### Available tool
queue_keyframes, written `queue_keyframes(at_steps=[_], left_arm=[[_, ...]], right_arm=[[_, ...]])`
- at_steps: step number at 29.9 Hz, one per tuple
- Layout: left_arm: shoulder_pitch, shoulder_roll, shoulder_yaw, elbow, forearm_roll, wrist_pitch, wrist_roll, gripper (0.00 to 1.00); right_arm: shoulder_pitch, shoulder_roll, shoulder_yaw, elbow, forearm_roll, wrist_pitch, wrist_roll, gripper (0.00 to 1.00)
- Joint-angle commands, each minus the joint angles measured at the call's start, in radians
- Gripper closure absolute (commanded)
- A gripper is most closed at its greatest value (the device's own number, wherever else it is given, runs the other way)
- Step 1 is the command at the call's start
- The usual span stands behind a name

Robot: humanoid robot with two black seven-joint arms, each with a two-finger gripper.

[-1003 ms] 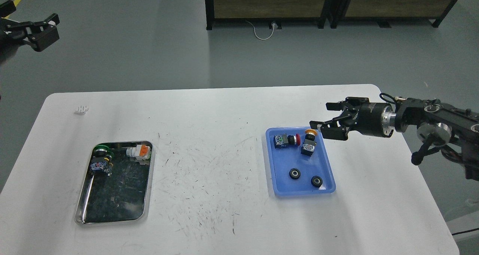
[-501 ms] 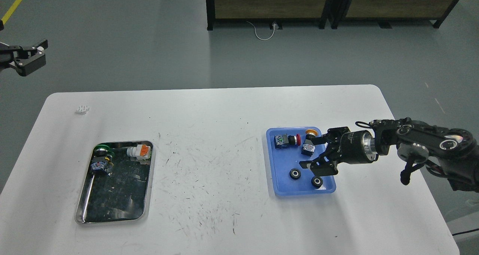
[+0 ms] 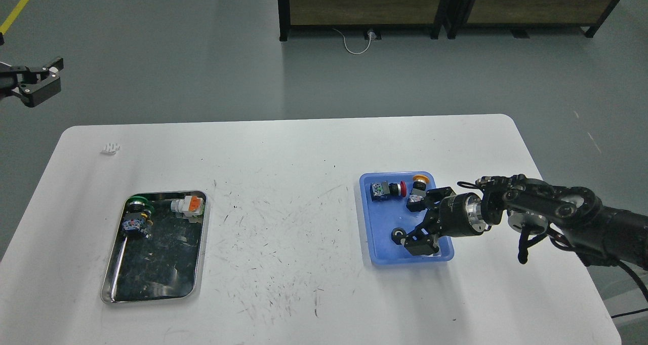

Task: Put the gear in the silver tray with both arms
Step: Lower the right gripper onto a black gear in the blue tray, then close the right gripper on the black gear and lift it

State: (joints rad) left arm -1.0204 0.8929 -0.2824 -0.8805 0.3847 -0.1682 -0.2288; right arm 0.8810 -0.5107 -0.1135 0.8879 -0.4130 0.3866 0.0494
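The right gripper (image 3: 422, 223) has dropped into the blue plastic tray (image 3: 377, 243), jaws wide over a small black gear (image 3: 398, 233). The shiny silver tray (image 3: 198, 264) awaits; the left gripper (image 3: 38, 81), jaws wide open, hangs well away.

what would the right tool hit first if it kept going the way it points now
Probably the small black gear wheel lying in the blue plastic tray. The right tool points left and steeply down, directly at that gear, though how far above the tray floor it sits is unclear.

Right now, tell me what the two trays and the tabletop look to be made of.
The silver tray looks like polished metal: shiny rim, dark mirror-like bottom with reflections. The blue tray looks like plastic: uniform, slightly translucent blue with soft rounded walls. The table has a matte white surface, perhaps laminate or painted board, marked by dark scuffs.
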Motion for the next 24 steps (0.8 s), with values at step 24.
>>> queue_keyframes(at_steps=[24], left_arm=[[0.011,0.012,-0.001,0.002,-0.001,0.004,-0.014,0.02]], right_arm=[[-0.017,0.057,-0.014,-0.033,-0.053,-0.041,-0.011,0.31]])
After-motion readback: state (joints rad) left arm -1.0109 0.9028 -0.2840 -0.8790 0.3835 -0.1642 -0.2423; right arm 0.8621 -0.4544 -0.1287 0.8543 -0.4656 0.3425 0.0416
